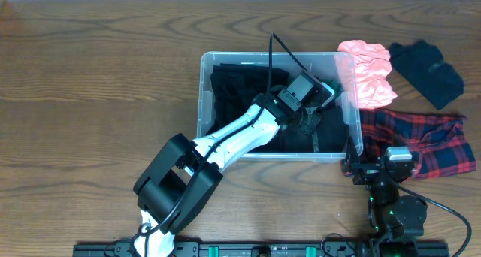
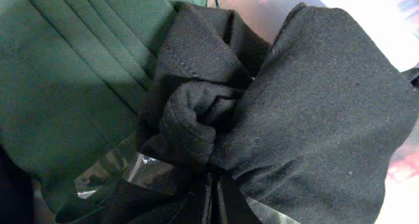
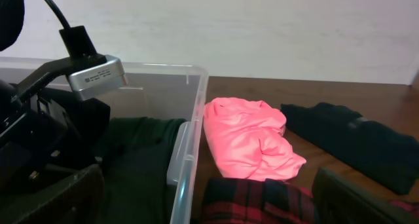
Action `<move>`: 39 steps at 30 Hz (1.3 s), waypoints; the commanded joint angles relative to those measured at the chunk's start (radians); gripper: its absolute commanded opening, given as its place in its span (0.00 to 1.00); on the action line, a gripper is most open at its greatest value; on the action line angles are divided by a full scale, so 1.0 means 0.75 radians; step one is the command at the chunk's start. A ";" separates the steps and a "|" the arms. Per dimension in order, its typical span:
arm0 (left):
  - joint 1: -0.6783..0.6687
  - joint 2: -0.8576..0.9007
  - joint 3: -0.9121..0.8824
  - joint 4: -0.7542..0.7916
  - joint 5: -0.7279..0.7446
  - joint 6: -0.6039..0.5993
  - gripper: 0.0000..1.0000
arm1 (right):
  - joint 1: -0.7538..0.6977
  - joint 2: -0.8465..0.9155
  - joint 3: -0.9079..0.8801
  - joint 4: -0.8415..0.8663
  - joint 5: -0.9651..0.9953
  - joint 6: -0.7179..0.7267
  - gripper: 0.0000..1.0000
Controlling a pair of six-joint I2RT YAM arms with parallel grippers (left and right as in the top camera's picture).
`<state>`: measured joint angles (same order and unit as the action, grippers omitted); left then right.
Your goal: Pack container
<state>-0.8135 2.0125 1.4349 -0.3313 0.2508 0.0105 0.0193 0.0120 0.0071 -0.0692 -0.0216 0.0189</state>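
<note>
Little gap betw. wide R gripper [image 1: 353,167] and container [image 1: 263,55] rim; L gripper [image 2: 213,196] tight on black cloth [image 2: 314,119] inside.

Robot test bench in a lab-like room

A wood-grain table [image 1: 90,77] has a black mounting rail [image 1: 248,249] at 6 o'clock, with the left arm [image 1: 233,137] and right arm [image 1: 394,204] rising from it. A bare pale wall [image 3: 262,27] stands behind. A pink garment [image 1: 368,73] at 2 o'clock and a plaid one [image 1: 428,140] at 3 o'clock lie beside a clear container [image 1: 204,92].

Left claw [image 1: 314,124] on cloth [image 2: 314,106] in container [image 1: 201,92], garments [image 1: 368,73] on table [image 1: 90,84] beside
</note>
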 commanded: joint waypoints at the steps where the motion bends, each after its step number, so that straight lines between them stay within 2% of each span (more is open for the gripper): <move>1: -0.029 -0.017 -0.005 -0.029 0.069 0.024 0.06 | 0.009 -0.007 -0.002 -0.005 0.009 0.014 0.99; 6: -0.041 -0.097 -0.005 -0.028 0.069 0.024 0.06 | 0.009 -0.007 -0.002 -0.005 0.009 0.014 0.99; 14: -0.049 -0.101 -0.006 -0.035 0.069 0.024 0.06 | 0.009 -0.007 -0.002 -0.005 0.009 0.014 0.99; 22: -0.049 -0.069 -0.040 -0.042 0.069 0.024 0.06 | 0.009 -0.007 -0.002 -0.005 0.009 0.014 0.99; 32: -0.049 0.082 -0.043 -0.051 0.069 0.024 0.06 | 0.009 -0.007 -0.002 -0.005 0.009 0.014 0.99; 39: -0.049 0.051 -0.026 -0.050 0.069 0.024 0.06 | 0.009 -0.007 -0.002 -0.005 0.009 0.014 0.99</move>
<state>-0.8528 2.0190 1.4200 -0.3546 0.3195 0.0227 0.0193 0.0120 0.0071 -0.0692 -0.0219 0.0189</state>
